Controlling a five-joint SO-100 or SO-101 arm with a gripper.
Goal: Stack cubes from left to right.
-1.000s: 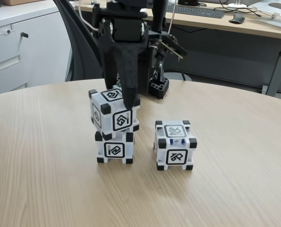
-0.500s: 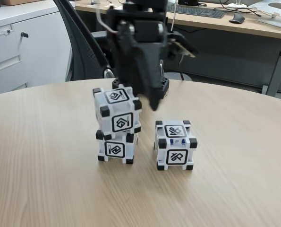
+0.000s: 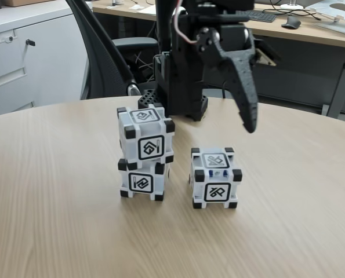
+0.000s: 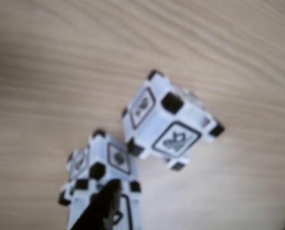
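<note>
Light wood-grain laminate covers the round table (image 3: 56,191), and behind it an office is seen: a black mesh chair (image 3: 100,55), a white cabinet (image 3: 21,58), and a long desk (image 3: 311,32) carrying a keyboard (image 3: 259,14) and a mouse (image 3: 290,22).

Three white cubes with black corner blocks are found near the table's middle. In the fixed view, one cube (image 3: 141,179) is rested on the table and a second cube (image 3: 145,135) is stacked directly on it, turned slightly relative to the one below. A third cube (image 3: 215,177) is set on the table just to the right of the stack, apart from it, with small blue marks visible on its upper front edge.

The gripper (image 3: 249,119) is held in the air above and to the right of the third cube, touching nothing; one long black finger (image 3: 244,87) is pointed downward. Nothing is held in it, yet whether its jaws are spread or pressed together cannot be told.

In the blurred wrist view, the single cube (image 4: 168,122) is seen from above at centre, with the stack's top cube (image 4: 104,179) at lower left, partly covered by a dark finger (image 4: 101,213).
</note>
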